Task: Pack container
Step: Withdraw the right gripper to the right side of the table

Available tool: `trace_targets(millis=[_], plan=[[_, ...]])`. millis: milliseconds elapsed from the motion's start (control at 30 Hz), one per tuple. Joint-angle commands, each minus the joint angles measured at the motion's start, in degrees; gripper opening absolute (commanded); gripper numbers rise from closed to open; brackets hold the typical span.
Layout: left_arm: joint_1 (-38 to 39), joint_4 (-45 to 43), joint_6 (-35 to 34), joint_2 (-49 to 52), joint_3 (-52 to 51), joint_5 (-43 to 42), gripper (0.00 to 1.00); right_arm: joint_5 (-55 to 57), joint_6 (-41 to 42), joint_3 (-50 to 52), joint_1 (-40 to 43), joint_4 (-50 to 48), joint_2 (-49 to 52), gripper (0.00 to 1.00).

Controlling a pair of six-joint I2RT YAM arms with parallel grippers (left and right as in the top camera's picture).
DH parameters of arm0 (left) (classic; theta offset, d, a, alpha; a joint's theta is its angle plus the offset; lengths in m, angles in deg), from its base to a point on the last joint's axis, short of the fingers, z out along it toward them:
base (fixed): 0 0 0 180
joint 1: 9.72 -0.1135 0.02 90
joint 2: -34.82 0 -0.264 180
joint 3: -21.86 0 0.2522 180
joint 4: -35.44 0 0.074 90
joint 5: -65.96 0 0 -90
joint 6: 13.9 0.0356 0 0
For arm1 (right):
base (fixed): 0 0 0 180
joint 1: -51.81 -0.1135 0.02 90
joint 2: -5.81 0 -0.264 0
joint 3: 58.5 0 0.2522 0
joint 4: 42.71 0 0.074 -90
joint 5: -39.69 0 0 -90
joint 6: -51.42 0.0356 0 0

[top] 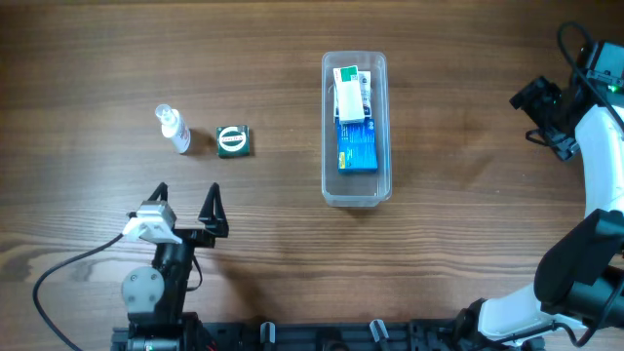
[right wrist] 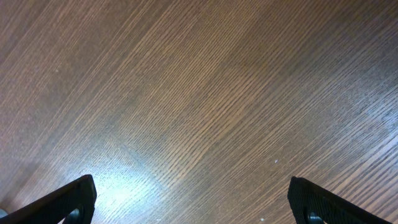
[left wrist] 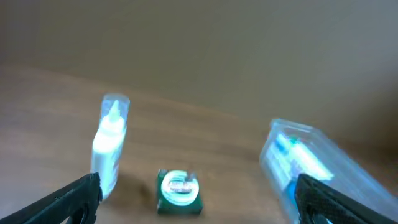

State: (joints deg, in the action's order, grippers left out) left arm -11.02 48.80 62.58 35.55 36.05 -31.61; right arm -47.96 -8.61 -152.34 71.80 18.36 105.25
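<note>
1. Spray bottle (top: 173, 128): small and clear, apparently upright on the counter (top: 468, 58) at far left, outside the container.
2. Left gripper (top: 186, 189): released, jaws spread wide and empty, near the counter's front edge, facing the bottle and the box beside it.
3. Green box (top: 233, 141): just right of the bottle, not touching it, not yet packed.
4. Container (top: 356, 190): clear tub at centre, well apart from both loose items. A white box (top: 349, 93) and a blue box (top: 357, 146) lie inside.
5. Right gripper (right wrist: 191, 185): released and empty, over bare counter at far right.
6. Step in hand: packing appears partly done. The next move probably calls for the left gripper to advance, clench one loose item and carry it rightward to the tub.
</note>
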Motion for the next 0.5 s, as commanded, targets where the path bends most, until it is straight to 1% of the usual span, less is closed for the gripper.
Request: trace_targets(millis=[0, 67, 133, 200, 267, 300, 333, 400, 433, 467], plan=[[-0.4, -8.3, 1.3, -0.6, 0.4, -6.5, 1.0, -0.8, 0.2, -0.1, 0.1, -0.2, 0.5, 1.0], [-0.5, -9.0, 1.8, -0.4, 3.1, -6.5, 1.0, -0.8, 0.2, -0.1, 0.1, -0.2, 0.5, 1.0], [-0.5, -7.3, 4.6, 1.2, 7.5, -6.6, 1.0, -0.8, 0.2, -0.1, 0.1, -0.2, 0.5, 1.0], [-0.5, -1.3, 10.2, 6.2, 16.2, -6.5, 1.0, -0.8, 0.2, -0.1, 0.1, -0.2, 0.5, 1.0], [-0.5, 5.1, 12.8, 11.8, 24.2, -5.8, 1.0, -0.8, 0.2, -0.1, 0.1, -0.2, 0.5, 1.0], [-0.5, 10.3, 13.5, 16.4, 30.1, -4.6, 1.0, -0.8, 0.2, -0.1, 0.1, -0.2, 0.5, 1.0], [-0.5, 18.0, 15.0, 23.6, 38.4, -4.1, 1.0, -0.8, 0.2, -0.1, 0.1, -0.2, 0.5, 1.0], [-0.5, 30.1, 17.5, 35.8, 51.7, -3.9, 1.0, -0.8, 0.2, -0.1, 0.1, -0.2, 0.5, 1.0], [-0.5, 39.9, 20.8, 46.5, 62.8, -3.9, 1.0, -0.8, 0.2, -0.1, 0.1, -0.2, 0.5, 1.0], [-0.5, 42.5, 20.8, 50.4, 66.7, -3.9, 1.0, -0.8, 0.2, -0.1, 0.1, -0.2, 0.5, 1.0]])
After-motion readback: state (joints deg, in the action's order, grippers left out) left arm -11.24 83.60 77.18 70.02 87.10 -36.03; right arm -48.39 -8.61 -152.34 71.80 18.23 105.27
